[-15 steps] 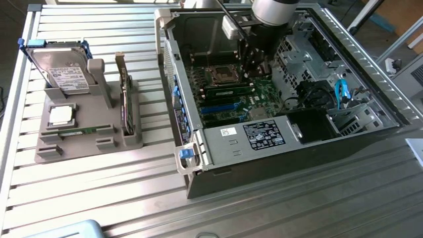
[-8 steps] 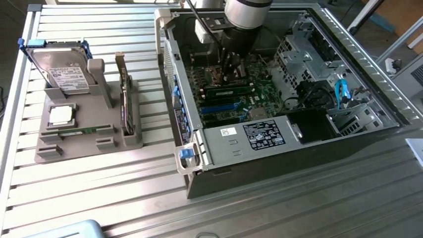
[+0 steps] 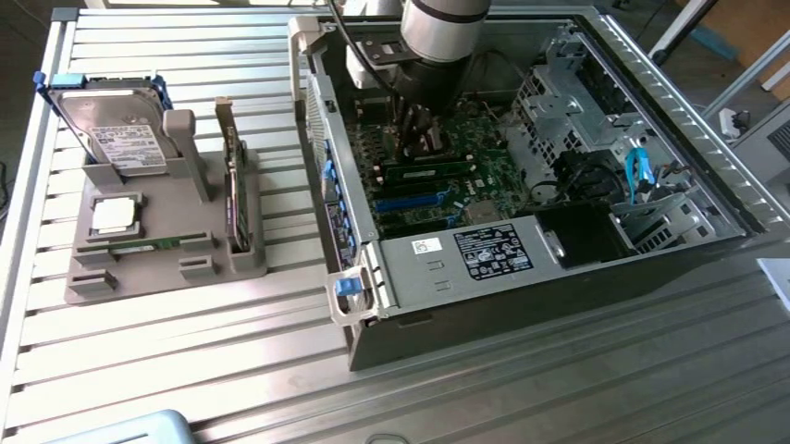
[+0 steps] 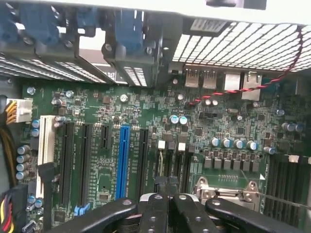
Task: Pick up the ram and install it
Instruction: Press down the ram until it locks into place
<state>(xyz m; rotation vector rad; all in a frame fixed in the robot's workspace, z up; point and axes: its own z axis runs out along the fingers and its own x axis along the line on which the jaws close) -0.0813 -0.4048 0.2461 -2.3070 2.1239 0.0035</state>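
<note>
The arm [image 3: 442,32] reaches steeply down into the open computer case [image 3: 691,139], its tool [image 4: 169,190] pinched shut above the motherboard [image 4: 146,145].

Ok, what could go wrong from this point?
The gripper, shut, hangs low over the motherboard, beside the processor socket: a small slip could strike its latch or the upright capacitors. The red-and-black wire crossing the board could snag. I cannot tell whether the ram is held.

Overhead exterior; wrist close above motherboard [image 4: 146,145]
</note>
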